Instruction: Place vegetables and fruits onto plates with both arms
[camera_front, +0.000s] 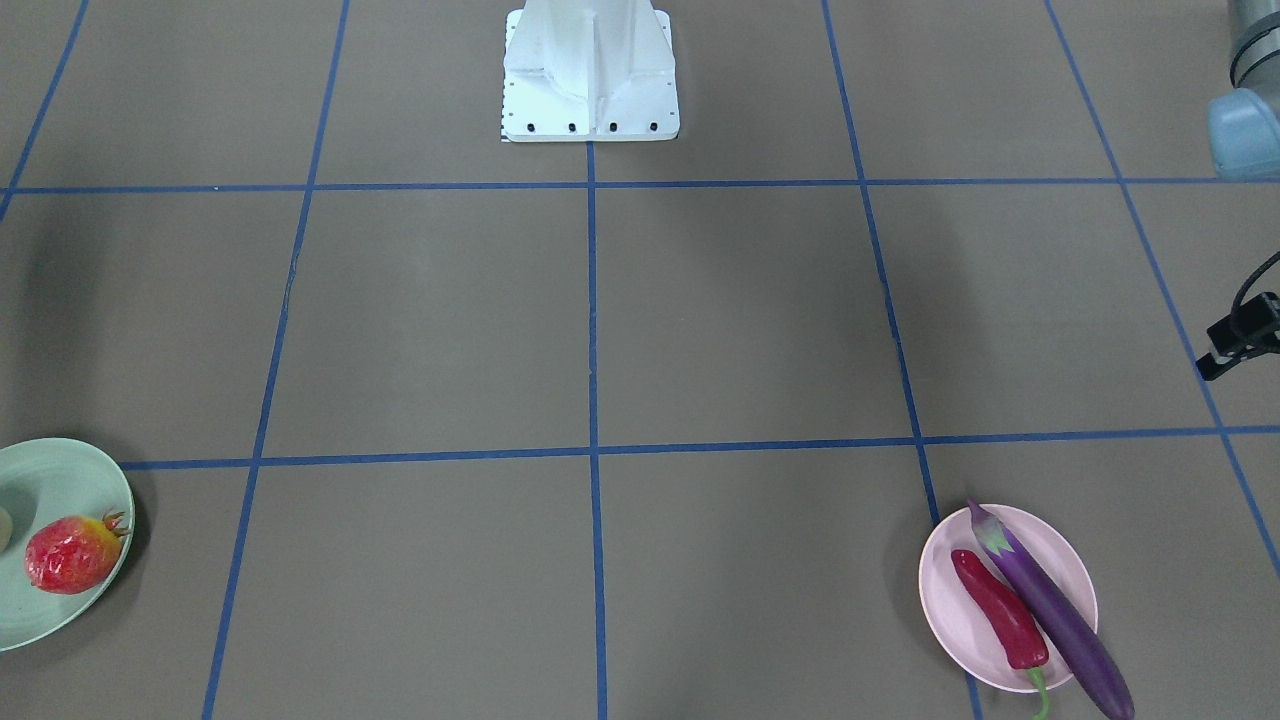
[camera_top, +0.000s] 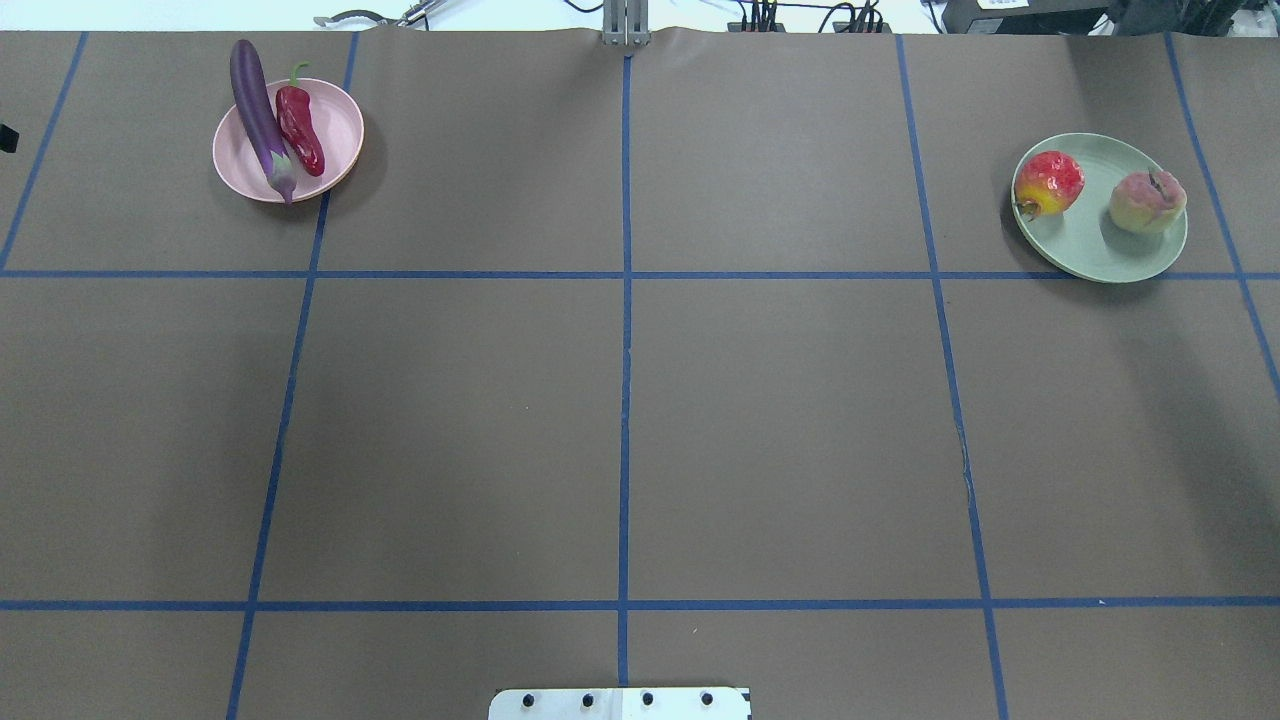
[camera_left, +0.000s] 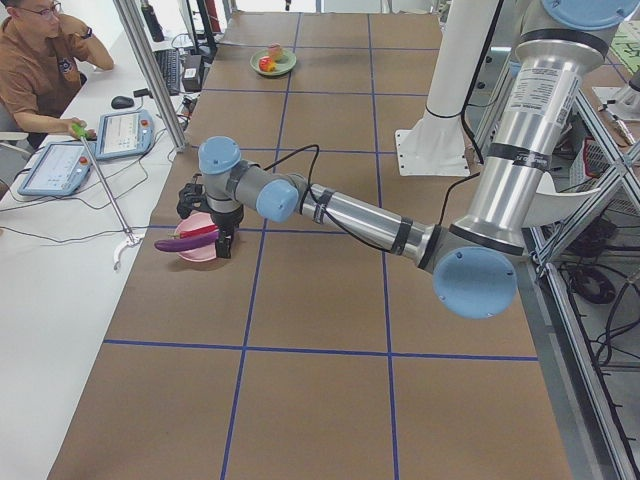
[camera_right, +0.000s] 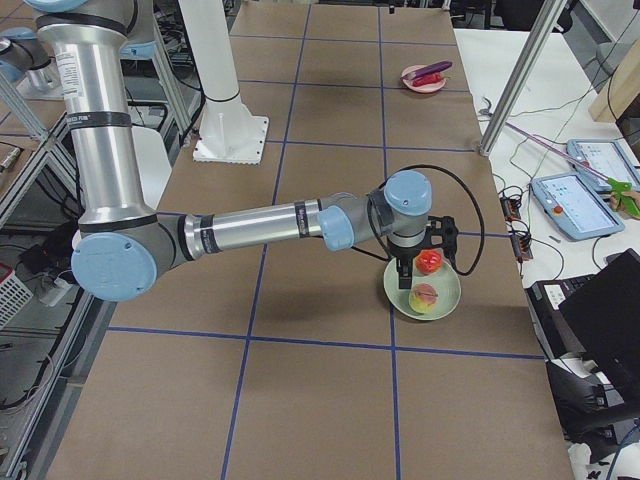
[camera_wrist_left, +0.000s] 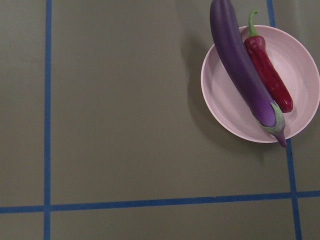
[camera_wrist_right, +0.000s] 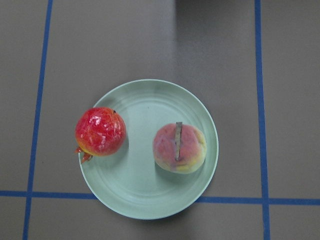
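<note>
Eggplant (camera_wrist_left: 242, 70) and chili (camera_wrist_left: 267, 75) fill the pink plate (camera_wrist_left: 220, 105), so lift left gripper (camera_left: 222, 240) and right gripper (camera_right: 403, 278) straight up, both open.

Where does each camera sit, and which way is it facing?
Front-facing: across the table, facing the white base; left arm at right edge.
Overhead: behind the base, looking forward; its edge at bottom.
Exterior left: table end; near left arm by pink plate.
Exterior right: opposite end; near right arm above green plate.
Left wrist: straight down on eggplant, chili; no arm shows.
Right wrist: straight down on pomegranate, peach; no arm shows.
Shared: front-facing and overhead show both plates.
</note>
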